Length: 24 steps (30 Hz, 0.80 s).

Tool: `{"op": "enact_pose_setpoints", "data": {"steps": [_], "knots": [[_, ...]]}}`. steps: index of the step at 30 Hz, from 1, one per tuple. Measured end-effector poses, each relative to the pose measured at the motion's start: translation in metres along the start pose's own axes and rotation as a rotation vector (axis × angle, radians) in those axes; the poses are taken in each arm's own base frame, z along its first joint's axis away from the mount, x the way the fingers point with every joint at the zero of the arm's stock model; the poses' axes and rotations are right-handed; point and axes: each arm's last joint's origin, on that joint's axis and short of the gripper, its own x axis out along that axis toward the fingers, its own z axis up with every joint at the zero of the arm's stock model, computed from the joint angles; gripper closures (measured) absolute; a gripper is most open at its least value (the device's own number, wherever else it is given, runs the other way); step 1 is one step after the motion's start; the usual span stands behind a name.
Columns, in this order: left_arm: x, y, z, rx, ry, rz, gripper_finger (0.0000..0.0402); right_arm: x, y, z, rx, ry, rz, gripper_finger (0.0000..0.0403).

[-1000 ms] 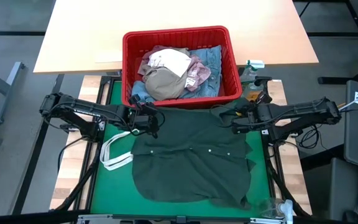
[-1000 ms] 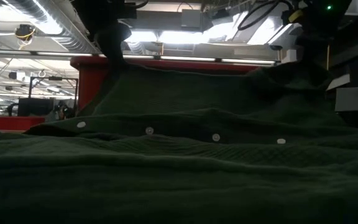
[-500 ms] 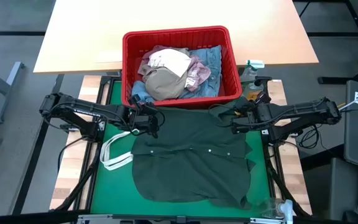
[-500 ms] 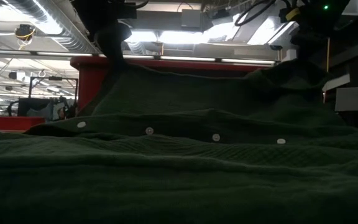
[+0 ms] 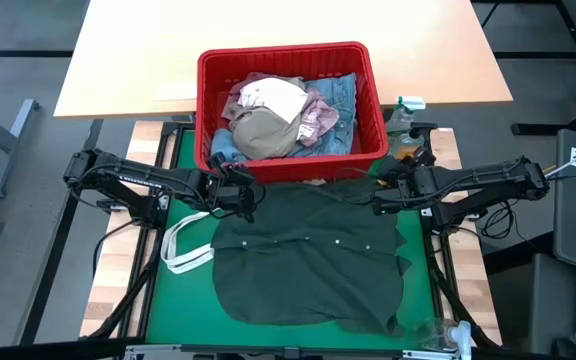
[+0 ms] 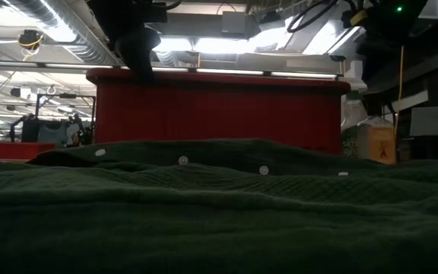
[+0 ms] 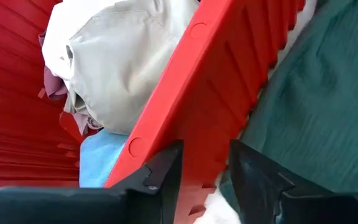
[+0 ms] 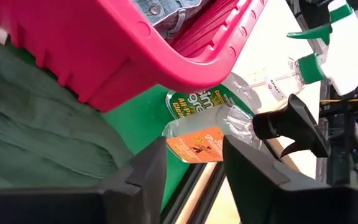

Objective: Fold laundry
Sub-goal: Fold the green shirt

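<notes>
Two grippers sit at the far corners of the dark green knit button-front top [image 5: 308, 255], which lies spread flat on the green table mat [image 5: 173, 310], its far edge just short of the red plastic slatted basket [image 5: 290, 158]. Left gripper [image 5: 236, 196] is by the top's far-left corner, right gripper [image 5: 386, 192] by the far-right one; both wrist views show the fingers parted w/ nothing between them, so neither claw has hold of cloth. That placement makes sense as a spread-out step: top laid smooth w/ button row across the middle, ready for a fold, and arms at the shoulder corners bc that's where the fabric gets stretched. Low view agrees, cloth lying low in front of the basket wall. Rest of the laundry is in the basket, waiting: beige trousers [image 5: 263, 132] bunched on top, mottled pink top [image 5: 320, 115], light blue denim jeans [image 5: 346, 95], a white piece [image 5: 273, 97] above, prob. socks, can't confirm. White tote bag strap [image 5: 183, 245] pokes out from under the top's left edge. Clear spray bottle w/ orange label [image 8: 213, 134] stands off the mat's far-right corner, near the right gripper.
</notes>
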Motion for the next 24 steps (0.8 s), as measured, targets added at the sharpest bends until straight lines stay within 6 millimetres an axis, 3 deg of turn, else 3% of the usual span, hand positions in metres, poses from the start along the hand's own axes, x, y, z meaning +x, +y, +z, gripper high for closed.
{"op": "enact_pose_setpoints", "data": {"steps": [6,11,18,24], "knots": [[-0.005,-0.002,0.0,-0.054,-0.005,-0.051,0.0276,-0.008,-0.003,0.005,0.001,0.055,0.098,0.024],[-0.018,-0.015,-0.003,-0.063,0.022,-0.258,0.0295,-0.023,0.001,0.013,0.066,0.185,0.409,0.0253],[-0.05,-0.052,-0.017,-0.054,0.164,-0.693,0.0315,-0.062,0.061,0.008,0.049,0.036,0.923,0.0263],[-0.082,-0.099,-0.039,0.051,0.1,-0.814,0.0321,-0.09,0.105,-0.031,-0.078,-0.035,1.053,0.0265]]}}
